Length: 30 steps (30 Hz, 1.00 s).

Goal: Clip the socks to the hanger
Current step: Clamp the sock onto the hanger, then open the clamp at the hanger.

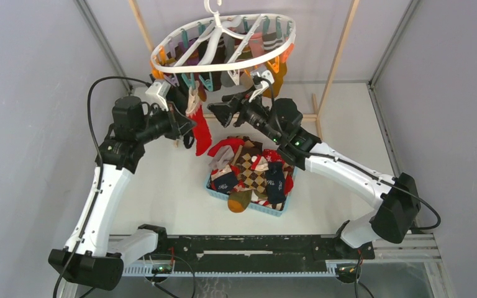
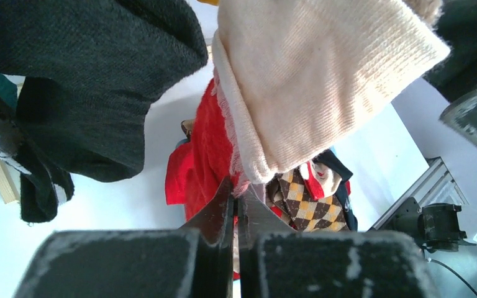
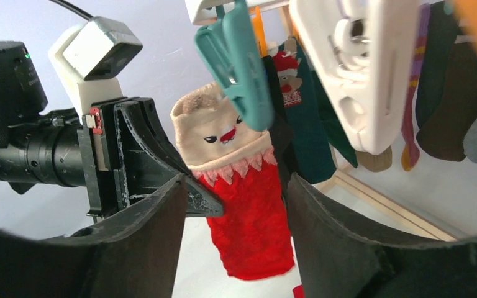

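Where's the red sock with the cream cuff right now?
The red sock hangs left of centre in the top view, below the hanger's near-left rim, pinched by the left tool, up-left of the basket.

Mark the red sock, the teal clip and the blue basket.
red sock (image 3: 251,230), right wrist view, on its red lower part
teal clip (image 3: 241,73), right wrist view, on its body
blue basket (image 1: 267,210), top view, on its near rim

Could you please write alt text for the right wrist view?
The left gripper pinches the cream cuff of a red sock at a teal clip. The right gripper, open, frames it; other socks hang behind.
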Each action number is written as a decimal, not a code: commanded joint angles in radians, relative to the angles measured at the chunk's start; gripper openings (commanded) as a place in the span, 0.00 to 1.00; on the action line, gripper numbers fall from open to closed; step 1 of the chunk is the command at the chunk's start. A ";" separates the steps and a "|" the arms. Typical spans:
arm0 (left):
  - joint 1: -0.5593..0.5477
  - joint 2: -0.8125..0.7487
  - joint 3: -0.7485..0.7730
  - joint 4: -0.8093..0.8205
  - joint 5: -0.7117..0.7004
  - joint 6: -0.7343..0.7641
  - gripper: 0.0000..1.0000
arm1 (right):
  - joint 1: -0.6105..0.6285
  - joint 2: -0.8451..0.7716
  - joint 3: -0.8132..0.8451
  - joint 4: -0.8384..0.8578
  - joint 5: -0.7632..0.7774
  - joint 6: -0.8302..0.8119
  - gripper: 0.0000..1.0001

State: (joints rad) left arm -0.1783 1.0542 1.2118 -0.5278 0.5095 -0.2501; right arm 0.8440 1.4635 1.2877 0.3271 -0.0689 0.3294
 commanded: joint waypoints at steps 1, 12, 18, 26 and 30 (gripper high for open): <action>-0.003 -0.039 0.035 -0.010 0.026 0.031 0.00 | -0.030 -0.034 -0.005 0.087 -0.032 0.054 0.70; -0.003 -0.063 0.038 -0.049 0.042 0.038 0.00 | -0.106 0.083 0.040 0.304 -0.146 0.210 0.75; -0.003 -0.063 0.046 -0.054 0.054 0.035 0.00 | -0.105 0.147 0.070 0.388 -0.137 0.271 0.75; -0.003 -0.069 0.063 -0.086 0.050 0.061 0.00 | -0.114 0.159 0.045 0.510 -0.140 0.335 0.71; -0.003 -0.071 0.066 -0.090 0.054 0.059 0.00 | -0.118 0.170 0.027 0.566 -0.138 0.370 0.71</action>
State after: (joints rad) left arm -0.1783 1.0065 1.2144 -0.6144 0.5358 -0.2161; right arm 0.7326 1.6371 1.3064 0.7597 -0.1947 0.6411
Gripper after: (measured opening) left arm 0.008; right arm 0.712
